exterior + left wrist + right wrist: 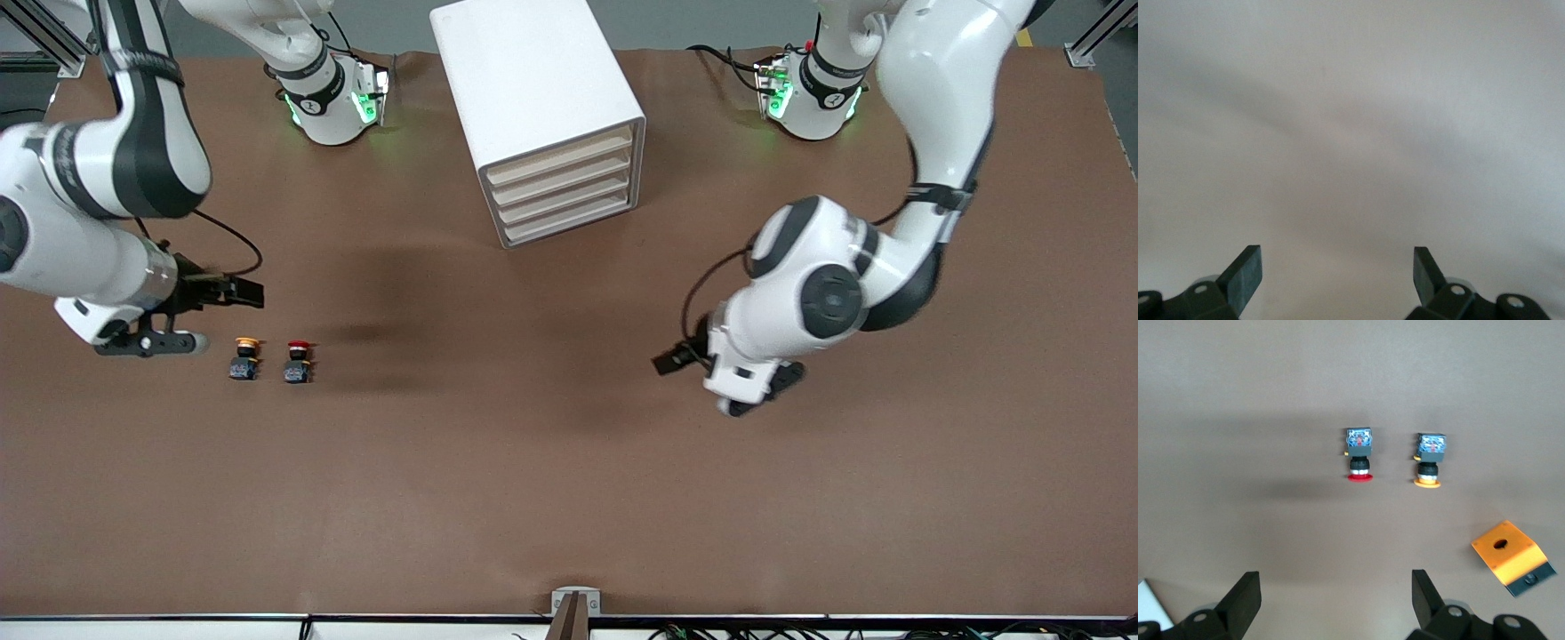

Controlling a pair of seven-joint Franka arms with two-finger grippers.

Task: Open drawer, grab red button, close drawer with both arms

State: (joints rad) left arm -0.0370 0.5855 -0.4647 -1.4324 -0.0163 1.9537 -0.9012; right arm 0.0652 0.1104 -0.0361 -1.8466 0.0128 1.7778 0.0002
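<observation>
Button (298, 360) with the red cap sits out on the brown bench (533, 462) toward the right arm's end, just beside the orange-capped button (245, 357), so in the front view nothing of the task looks done: the white drawer cabinet (542, 116), at about one o'clock from the red one and well apart from it, has all four drawer fronts flush and shut. The right gripper (191, 316) hangs at about ten o'clock from the orange-capped button, holding nothing; the left gripper (711, 369) hovers over bare bench toward its own end, and from this view I cannot tell how its fingers stand. Opening a drawer, taking the red button and shutting the drawer all seem still to come. The left wrist view settles that point: the left gripper (1338, 273) is spread wide and empty, with only blank pale surface before it. The right wrist view shows the right gripper (1336, 597) parted wide too, with the red button (1359, 453) and its orange-capped neighbour (1429, 459) standing apart ahead of it, plus an orange square block (1509, 552) with a hole, which the front view hides.
</observation>
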